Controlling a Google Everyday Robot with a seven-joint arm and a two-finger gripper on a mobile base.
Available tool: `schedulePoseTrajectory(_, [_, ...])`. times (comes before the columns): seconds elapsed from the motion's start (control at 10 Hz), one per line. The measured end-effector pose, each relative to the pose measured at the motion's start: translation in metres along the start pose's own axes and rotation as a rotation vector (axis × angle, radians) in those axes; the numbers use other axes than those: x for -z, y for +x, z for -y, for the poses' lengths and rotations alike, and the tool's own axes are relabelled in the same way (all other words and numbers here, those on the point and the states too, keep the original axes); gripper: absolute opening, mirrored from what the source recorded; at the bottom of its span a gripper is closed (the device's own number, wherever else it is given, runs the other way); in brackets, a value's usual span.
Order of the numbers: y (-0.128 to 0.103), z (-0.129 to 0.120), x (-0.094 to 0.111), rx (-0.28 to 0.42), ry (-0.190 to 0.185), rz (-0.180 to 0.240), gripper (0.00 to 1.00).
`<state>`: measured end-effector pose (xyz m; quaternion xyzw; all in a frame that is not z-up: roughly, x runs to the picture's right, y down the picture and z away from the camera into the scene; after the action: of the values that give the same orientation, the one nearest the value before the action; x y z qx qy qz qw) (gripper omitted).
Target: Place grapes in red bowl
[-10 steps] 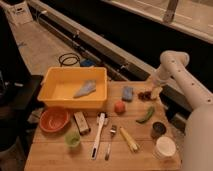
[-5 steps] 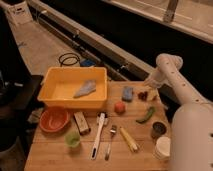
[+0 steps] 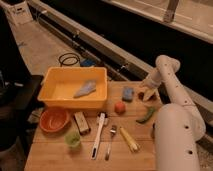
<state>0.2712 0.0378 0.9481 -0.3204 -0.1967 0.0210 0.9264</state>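
Note:
The grapes (image 3: pixel 141 94) are a small dark cluster on the far right of the wooden table (image 3: pixel 60 157), mostly covered by my gripper. My gripper (image 3: pixel 148 93) is right at the grapes, reaching down from the white arm (image 3: pixel 170 82) on the right. The red bowl (image 3: pixel 53 119) sits at the table's left side, in front of the yellow tub, and holds nothing.
A yellow tub (image 3: pixel 55 77) holding a blue cloth (image 3: pixel 85 89) stands at the back left. A blue sponge (image 3: pixel 128 93), a round orange-red fruit (image 3: pixel 119 107), a green pepper (image 3: pixel 146 115), a banana (image 3: pixel 129 139), a white brush (image 3: pixel 98 135), a fork (image 3: pixel 111 140), a wooden block (image 3: pixel 81 122) and a green cup (image 3: pixel 73 139) lie across the table.
My arm has swung lower and closer to the camera, and now covers the table's right side. The gripper has come down onto the grapes.

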Motion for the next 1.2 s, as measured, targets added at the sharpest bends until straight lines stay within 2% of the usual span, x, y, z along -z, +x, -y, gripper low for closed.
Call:
schedulePoseTrajectory(0.1, [0.001, -0.003, 0.002, 0.001, -0.001, 0.008, 0.41])
schedulePoseTrajectory(0.2, [0.002, -0.006, 0.003, 0.003, -0.004, 0.001, 0.29])
schedulePoseTrajectory(0.5, [0.012, -0.016, 0.001, -0.010, -0.011, -0.020, 0.03])
schedulePoseTrajectory(0.7, [0.018, -0.019, 0.006, -0.017, -0.004, -0.030, 0.00])
schedulePoseTrajectory(0.8, [0.019, -0.020, 0.015, -0.020, 0.012, -0.034, 0.00])
schedulePoseTrajectory(1.1, [0.011, -0.015, 0.050, -0.011, 0.085, -0.048, 0.00])
schedulePoseTrajectory(1.2, [0.006, -0.013, 0.071, -0.008, 0.122, -0.055, 0.00])
